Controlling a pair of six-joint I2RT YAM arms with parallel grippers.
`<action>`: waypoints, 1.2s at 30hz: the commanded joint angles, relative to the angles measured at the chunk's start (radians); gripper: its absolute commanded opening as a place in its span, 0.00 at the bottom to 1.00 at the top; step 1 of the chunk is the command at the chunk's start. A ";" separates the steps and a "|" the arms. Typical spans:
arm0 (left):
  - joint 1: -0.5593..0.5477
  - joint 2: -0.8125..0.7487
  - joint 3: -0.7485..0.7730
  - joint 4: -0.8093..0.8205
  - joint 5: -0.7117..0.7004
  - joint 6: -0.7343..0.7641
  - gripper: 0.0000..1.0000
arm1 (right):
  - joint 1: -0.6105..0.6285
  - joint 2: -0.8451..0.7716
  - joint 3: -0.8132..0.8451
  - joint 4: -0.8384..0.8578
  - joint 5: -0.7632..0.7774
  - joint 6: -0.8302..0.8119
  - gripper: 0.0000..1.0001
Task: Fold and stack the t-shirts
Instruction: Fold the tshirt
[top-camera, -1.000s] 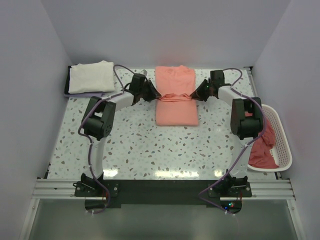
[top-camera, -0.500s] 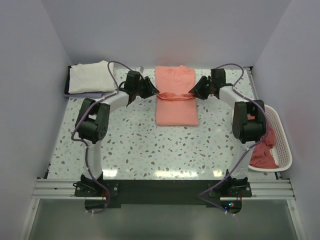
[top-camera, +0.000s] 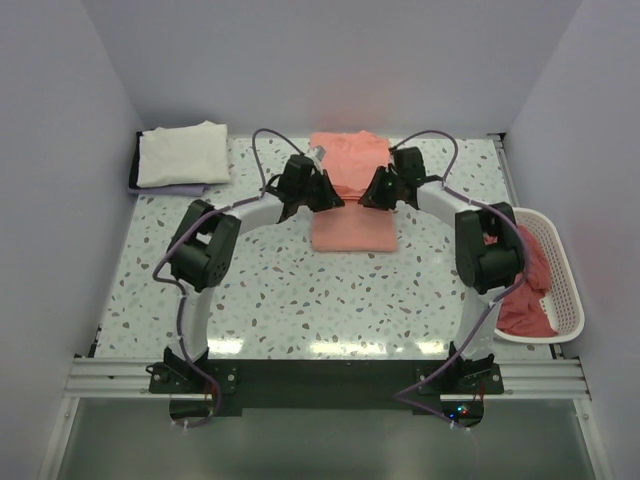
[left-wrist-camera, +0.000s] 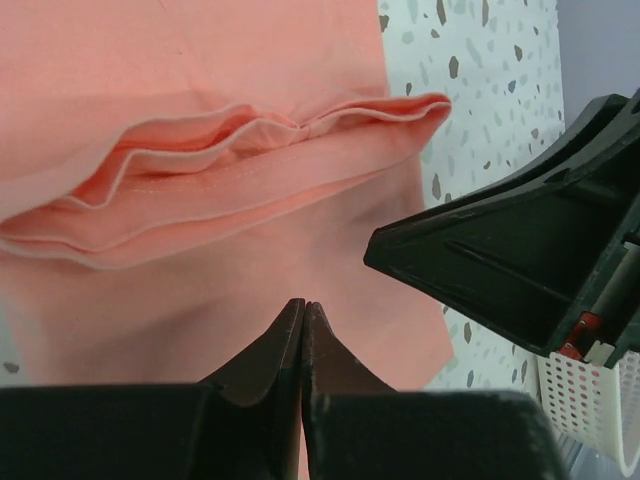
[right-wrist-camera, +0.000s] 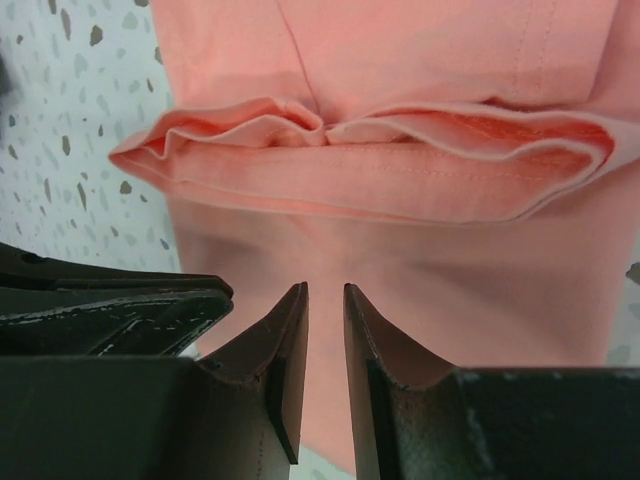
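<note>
The salmon shirt lies flat on the table a little toward 12 o'clock from centre, with a doubled-over folded edge bunched across its middle; both arms reach in over it, the left gripper from 9 o'clock and the right gripper from 3 o'clock, heads close to each other. The left fingers are pressed tip to tip with no cloth showing between them; the right fingers stand a thin gap apart, also with nothing in it.

The likeliest trouble, as I judge it, is that loose edge; its layers lie wavy and uneven, so a finger brushing past could drag one layer and spring the fold open; a pinch might catch only the top layer and leave the rest behind. With the left fingers together, a downward move would push and rumple the cloth, not grip it; the two heads are near enough to knock together if both close in.

The table is pale speckled stone, smooth, so cloth should slide easily; plain pale walls close it in on three sides. A folded cream shirt sits at 10 o'clock; a white basket at 4 o'clock holds dark red shirts, not yet folded.
</note>
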 joint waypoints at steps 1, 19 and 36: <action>0.010 0.087 0.080 0.035 0.046 0.032 0.05 | -0.006 0.041 0.062 0.007 0.037 -0.049 0.24; 0.064 0.308 0.413 -0.137 0.020 0.083 0.10 | -0.014 0.262 0.381 -0.100 0.089 -0.066 0.24; 0.091 0.376 0.448 -0.155 0.000 0.073 0.13 | -0.015 0.156 0.346 -0.059 0.249 -0.152 0.46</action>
